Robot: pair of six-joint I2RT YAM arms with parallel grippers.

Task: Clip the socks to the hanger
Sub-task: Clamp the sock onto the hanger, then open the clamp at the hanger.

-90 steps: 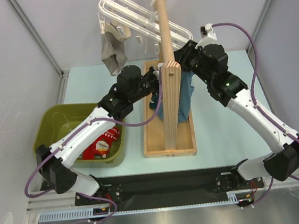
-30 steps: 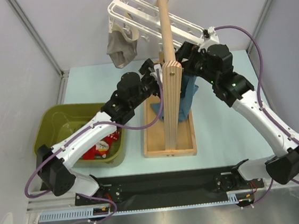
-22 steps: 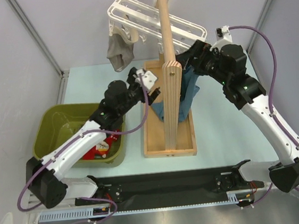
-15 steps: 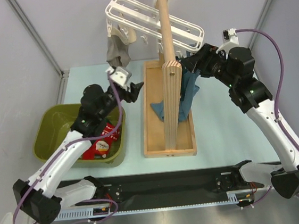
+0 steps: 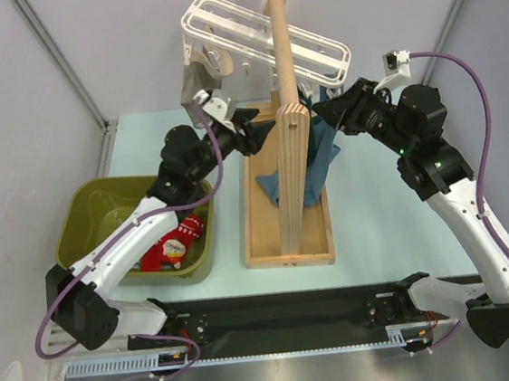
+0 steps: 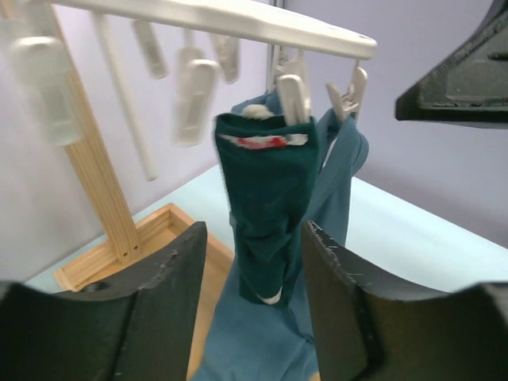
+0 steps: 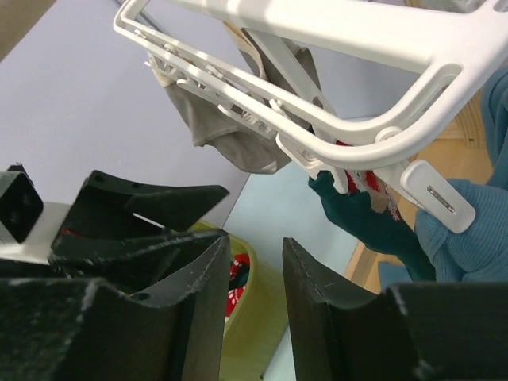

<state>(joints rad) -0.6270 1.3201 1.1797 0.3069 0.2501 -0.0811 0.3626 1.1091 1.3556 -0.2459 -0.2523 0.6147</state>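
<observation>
The white slatted hanger (image 5: 266,36) hangs from the wooden pole, with its pegs dangling beneath it. A dark teal sock (image 6: 270,198) is clipped to one peg; it also shows in the right wrist view as the teal sock (image 7: 373,224) under the hanger (image 7: 333,28). Red patterned socks (image 5: 174,249) lie in the green bin. My left gripper (image 5: 247,123) is left of the pole, and its jaws (image 6: 254,230) are open with the sock beyond them, untouched. To the right of the pole is my right gripper (image 5: 332,109); the right gripper (image 7: 255,238) is open by a narrow gap and empty.
A grey-beige sock (image 5: 196,87) hangs at the hanger's left end. A blue garment (image 5: 320,161) drapes beside the wooden pole stand (image 5: 286,214). The green bin (image 5: 84,217) sits at the left.
Both grippers let go near the hanger and widened their jaws. The right arm drew back to the right. The left arm swung out left, then came back toward the pole.
</observation>
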